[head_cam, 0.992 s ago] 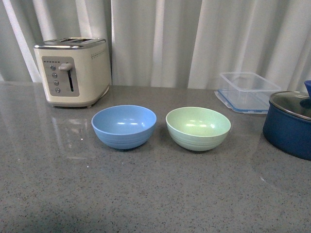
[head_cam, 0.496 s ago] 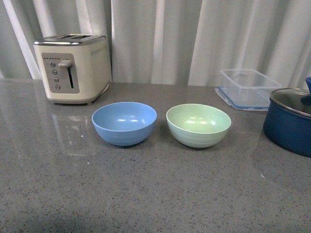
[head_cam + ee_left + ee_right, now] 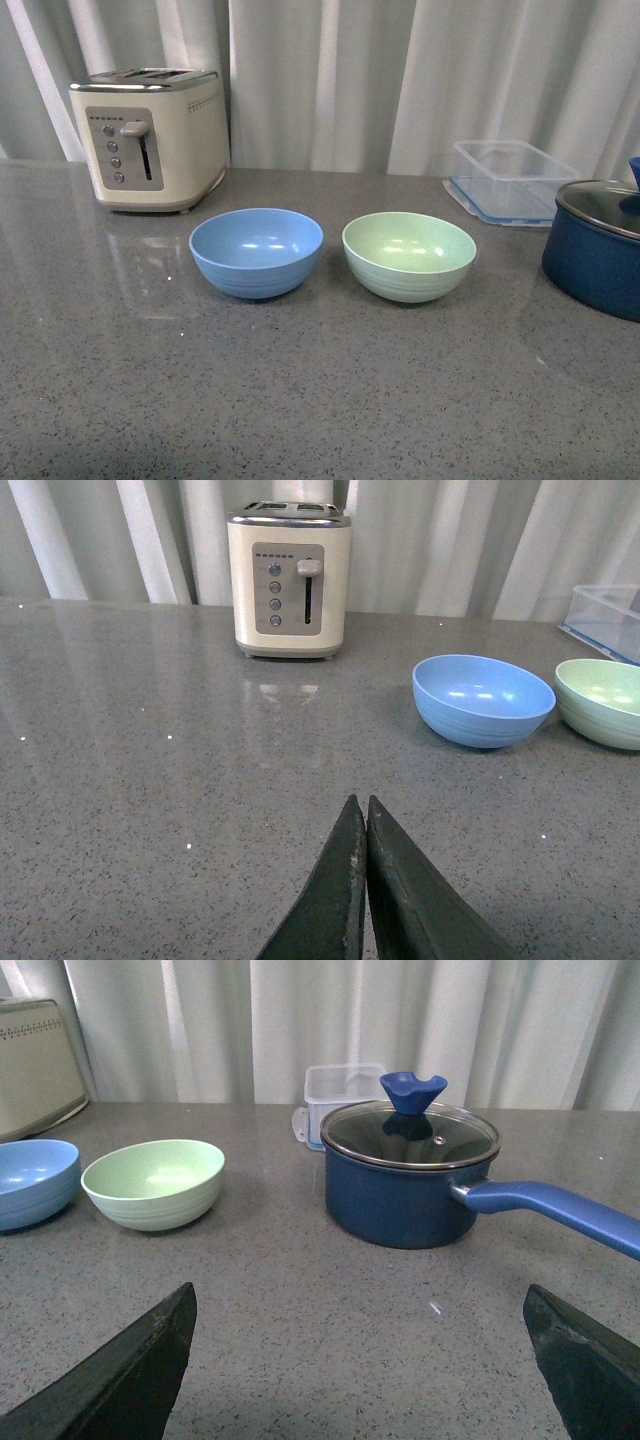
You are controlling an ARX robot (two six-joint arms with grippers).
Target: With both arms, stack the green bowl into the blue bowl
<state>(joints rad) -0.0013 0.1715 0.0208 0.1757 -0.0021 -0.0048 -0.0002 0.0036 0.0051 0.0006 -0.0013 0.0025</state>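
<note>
The blue bowl (image 3: 256, 251) and the green bowl (image 3: 409, 255) stand upright side by side on the grey counter, blue on the left, a small gap between them. Both are empty. Neither arm shows in the front view. In the left wrist view my left gripper (image 3: 362, 802) is shut with nothing in it, low over the counter, well short of the blue bowl (image 3: 483, 699) and the green bowl (image 3: 603, 701). In the right wrist view my right gripper (image 3: 360, 1300) stands wide open and empty, with the green bowl (image 3: 154, 1183) and blue bowl (image 3: 35, 1181) ahead.
A cream toaster (image 3: 149, 139) stands at the back left. A clear plastic container (image 3: 510, 179) sits at the back right. A dark navy pot with a glass lid (image 3: 598, 245) stands at the right; its long handle (image 3: 555, 1212) sticks out sideways.
The front view has shifted slightly, so everything sits a little higher in the picture. The bowls have not moved relative to each other.
</note>
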